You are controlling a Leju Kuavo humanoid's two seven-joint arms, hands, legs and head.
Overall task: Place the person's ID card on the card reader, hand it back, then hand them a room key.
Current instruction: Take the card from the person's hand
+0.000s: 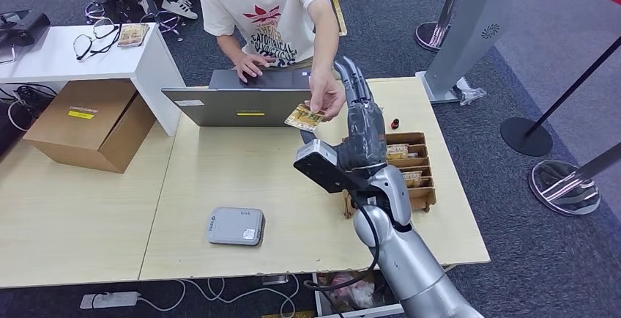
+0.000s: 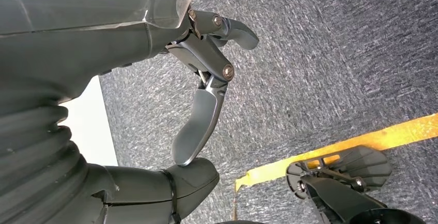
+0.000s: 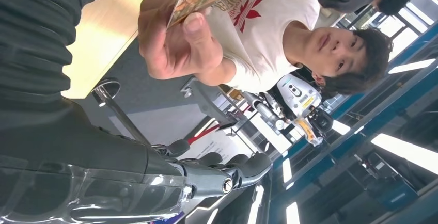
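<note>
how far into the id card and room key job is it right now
Nothing looks done yet. The person's hand holds the ID card out beside the raised right hand, whose fingers are apart and hold nothing. The card reader lies bare on the table. Left: taking the card, placing it on the reader, returning it, then handing over a key, probably from the wooden tray.

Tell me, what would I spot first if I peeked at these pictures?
The person's hand holding out a card over the far side of the table. The right robot hand reaches up beside it, fingers straight and not holding the card. Nearer, a grey card reader lies flat on the table.
</note>
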